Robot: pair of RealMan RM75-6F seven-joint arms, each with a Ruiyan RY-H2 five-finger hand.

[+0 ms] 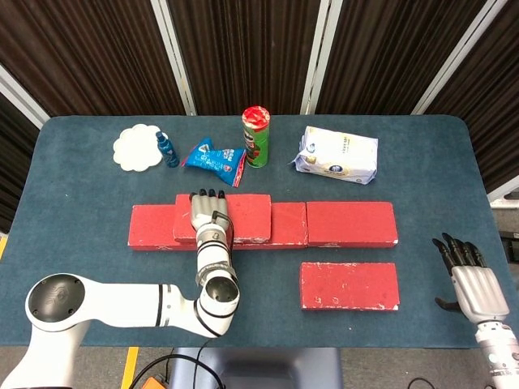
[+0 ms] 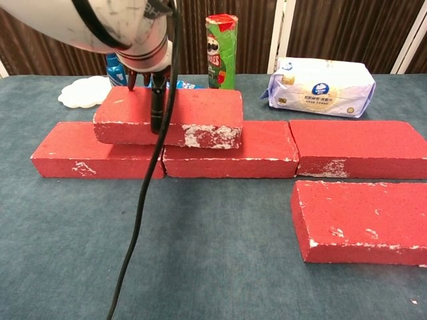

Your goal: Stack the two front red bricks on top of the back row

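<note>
On the dark blue table (image 1: 81, 203), your left robot hand (image 1: 208, 215) lies over the upper red rectangular brick (image 1: 247, 217), which is held just above the back row of red bricks (image 1: 349, 224) across the joint between its left and middle bricks. Only the chest view shows how it is held: fingertips (image 2: 133, 81) hook over the far top edge and a dark digit (image 2: 157, 107) presses down the near face, so the hand is clamped on that brick. That view also shows the brick's white-scuffed, chipped front edge and a slightly raised near right corner. Only the head view shows your right robot hand (image 1: 470, 279), off by the table's right edge with fingers apart and holding nothing. The remaining front red brick (image 1: 349, 285) lies flat, alone, just in front of the row's right end, its top flecked white. Behind the row stand a green chip can (image 1: 255, 136) and a white tissue pack (image 1: 336, 155).
</note>
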